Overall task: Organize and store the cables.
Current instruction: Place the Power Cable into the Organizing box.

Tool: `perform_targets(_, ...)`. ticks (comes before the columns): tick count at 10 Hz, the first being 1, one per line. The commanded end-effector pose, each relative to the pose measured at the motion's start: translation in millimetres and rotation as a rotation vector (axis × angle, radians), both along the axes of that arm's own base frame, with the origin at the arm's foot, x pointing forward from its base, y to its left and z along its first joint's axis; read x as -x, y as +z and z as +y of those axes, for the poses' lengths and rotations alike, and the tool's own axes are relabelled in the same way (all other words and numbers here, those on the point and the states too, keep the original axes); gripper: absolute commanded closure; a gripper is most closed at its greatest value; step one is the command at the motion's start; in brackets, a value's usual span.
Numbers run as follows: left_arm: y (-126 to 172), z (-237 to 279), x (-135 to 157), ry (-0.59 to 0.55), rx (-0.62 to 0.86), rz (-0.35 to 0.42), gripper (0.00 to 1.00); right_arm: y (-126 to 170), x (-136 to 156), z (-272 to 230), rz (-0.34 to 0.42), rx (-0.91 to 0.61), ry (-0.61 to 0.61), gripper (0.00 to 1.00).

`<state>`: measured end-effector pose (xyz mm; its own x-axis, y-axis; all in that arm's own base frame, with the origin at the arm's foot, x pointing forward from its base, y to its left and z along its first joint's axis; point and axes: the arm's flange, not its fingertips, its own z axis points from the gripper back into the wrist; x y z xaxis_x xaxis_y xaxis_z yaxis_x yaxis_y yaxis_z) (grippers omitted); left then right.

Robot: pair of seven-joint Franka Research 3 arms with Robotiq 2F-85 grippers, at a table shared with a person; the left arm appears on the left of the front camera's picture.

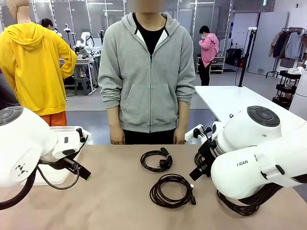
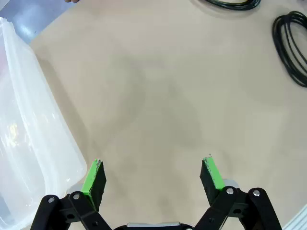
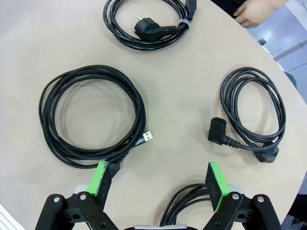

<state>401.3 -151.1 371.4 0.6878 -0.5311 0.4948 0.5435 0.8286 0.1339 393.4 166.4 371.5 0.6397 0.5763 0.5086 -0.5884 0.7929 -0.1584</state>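
Observation:
Several cables lie as black coils on the tan table [image 1: 120, 201]. One coil [image 1: 157, 160] with a round plug sits near the person; a bigger coil [image 1: 171, 190] lies nearer me. My right gripper [image 3: 157, 168] hovers open above the table, with the big coil [image 3: 91, 117] just ahead of its left finger. A coil with an angled plug [image 3: 252, 112] lies ahead on its right, and another coil [image 3: 184, 203] sits partly below its fingers. My left gripper [image 2: 152, 165] stands open over bare table, holding nothing.
A clear plastic bin [image 2: 33, 143] stands beside my left gripper, also seen at the table's left edge [image 1: 79, 132]. A person in a grey hoodie [image 1: 146, 72] stands at the far side, both hands [image 3: 254, 14] by the table edge. Another white table [image 1: 230, 98] lies behind right.

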Motion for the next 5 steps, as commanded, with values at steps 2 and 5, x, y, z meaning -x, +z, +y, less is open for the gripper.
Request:
perform_targets(2, 0.0, -0.3, 0.1, -0.001, 0.000, 0.000, 0.00, 0.0, 0.0, 0.0, 0.000, 0.000, 0.000, 0.00)
perform_targets(5, 0.0, -0.3, 0.1, -0.001, 0.000, 0.000, 0.00, 0.0, 0.0, 0.0, 0.000, 0.000, 0.000, 0.00)
